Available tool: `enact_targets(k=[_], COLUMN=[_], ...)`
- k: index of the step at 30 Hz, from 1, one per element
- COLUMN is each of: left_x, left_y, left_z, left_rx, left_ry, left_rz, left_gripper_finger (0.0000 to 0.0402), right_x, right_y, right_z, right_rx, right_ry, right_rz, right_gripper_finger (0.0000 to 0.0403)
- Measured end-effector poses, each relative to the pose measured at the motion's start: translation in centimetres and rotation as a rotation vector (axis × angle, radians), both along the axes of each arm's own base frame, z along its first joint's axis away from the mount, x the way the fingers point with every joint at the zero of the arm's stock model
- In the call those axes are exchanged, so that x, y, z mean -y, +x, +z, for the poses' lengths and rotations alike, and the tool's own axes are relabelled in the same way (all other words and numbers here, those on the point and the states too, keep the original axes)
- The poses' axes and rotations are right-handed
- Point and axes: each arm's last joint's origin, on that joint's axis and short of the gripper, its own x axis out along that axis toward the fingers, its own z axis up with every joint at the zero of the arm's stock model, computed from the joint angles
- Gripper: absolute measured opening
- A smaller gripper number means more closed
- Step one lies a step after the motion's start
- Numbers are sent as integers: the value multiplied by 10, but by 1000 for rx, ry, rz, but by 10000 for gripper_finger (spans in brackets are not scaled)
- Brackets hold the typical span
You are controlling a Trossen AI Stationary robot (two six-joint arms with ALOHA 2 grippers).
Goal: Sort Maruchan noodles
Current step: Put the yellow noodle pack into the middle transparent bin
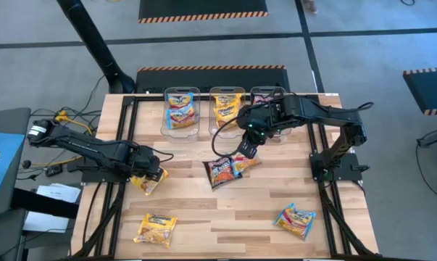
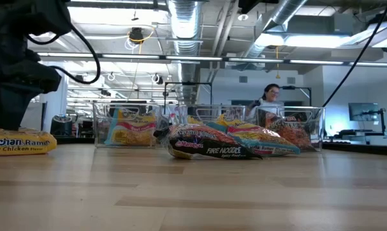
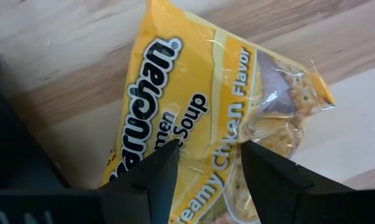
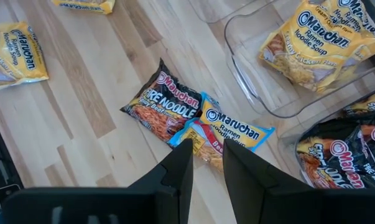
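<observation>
My left gripper (image 1: 151, 176) is down on a yellow-orange noodle packet (image 1: 146, 183) at the table's left and part open over it; the packet also shows in the low view (image 2: 17, 142). My right gripper (image 1: 246, 152) hangs high over a light blue packet (image 4: 234, 129) that lies partly on a dark maroon-black packet (image 4: 159, 99) at the table's middle. Its fingers stand a narrow gap apart and hold nothing. One more yellow packet (image 1: 156, 228) and one more blue packet (image 1: 296, 220) lie flat near the front edge. My left gripper (image 3: 210, 149) comes from above, its two fingers set on the yellow packet's printed face (image 3: 206, 127) near its middle, with the wrapper between them. The packet reaches out past both fingers. In the low view it rests on the table.
Three clear bins stand along the far edge. The left one (image 1: 181, 110) holds blue-pink packets, the middle one (image 1: 227, 107) yellow ones, and the right one (image 1: 270, 101) dark ones, partly under my right arm. A person (image 2: 269, 94) shows in the room beyond.
</observation>
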Motion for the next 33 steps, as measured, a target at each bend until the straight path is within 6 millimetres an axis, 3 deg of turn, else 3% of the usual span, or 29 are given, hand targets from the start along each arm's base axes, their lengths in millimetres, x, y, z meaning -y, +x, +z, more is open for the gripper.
enact_targets(k=[8,18,33], left_x=[-2,-3,-2], left_y=[-4,0,25], left_z=[-3,-4,4], left_rx=[-29,13,267], left_ry=[42,122,209], left_rz=[26,-49,-349], left_gripper_finger=[152,11,0], right_x=[0,0,17], right_y=[0,3,2], right_z=[0,1,1], right_rx=[3,34,42], right_ry=[0,-1,25], right_rz=[0,-8,-119], right_gripper_finger=[113,113,113])
